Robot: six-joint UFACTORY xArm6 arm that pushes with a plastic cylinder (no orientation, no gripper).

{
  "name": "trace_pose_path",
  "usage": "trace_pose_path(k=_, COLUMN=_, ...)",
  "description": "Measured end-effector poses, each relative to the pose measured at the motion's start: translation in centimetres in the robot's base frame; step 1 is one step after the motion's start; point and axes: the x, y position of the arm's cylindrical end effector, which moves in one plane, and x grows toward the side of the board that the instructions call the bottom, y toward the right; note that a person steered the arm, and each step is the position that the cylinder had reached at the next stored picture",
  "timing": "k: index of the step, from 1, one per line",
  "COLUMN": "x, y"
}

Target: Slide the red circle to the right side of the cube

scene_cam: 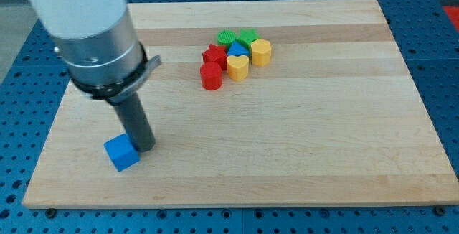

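On the bench point(323, 155), my tip point(145, 148) touches the blue cube point(121, 152) at its three o'clock. Well apart at one o'clock, the red circle point(211, 77) fronts a block cluster.

You get a single view, raised above the wooden board point(287, 133) and looking down at it on a slant from its near long edge. It stands far enough back to take in almost the whole board, with blue perforated table point(445, 62) around it (the arm's housing point(86, 26) looms large at the view's upper left).
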Motion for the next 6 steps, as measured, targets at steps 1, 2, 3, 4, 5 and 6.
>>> trace_pose_path(k=1, x=-1.4, y=-0.4)
trace_pose_path(k=2, x=-3.3, y=4.8)
trace_pose_path(k=3, x=-5.5, y=10.8)
trace_pose_path(k=4, x=-8.2, y=16.0)
trace_pose_path(k=5, x=-10.8, y=19.1)
trace_pose_path(k=6, x=-13.6, y=19.3)
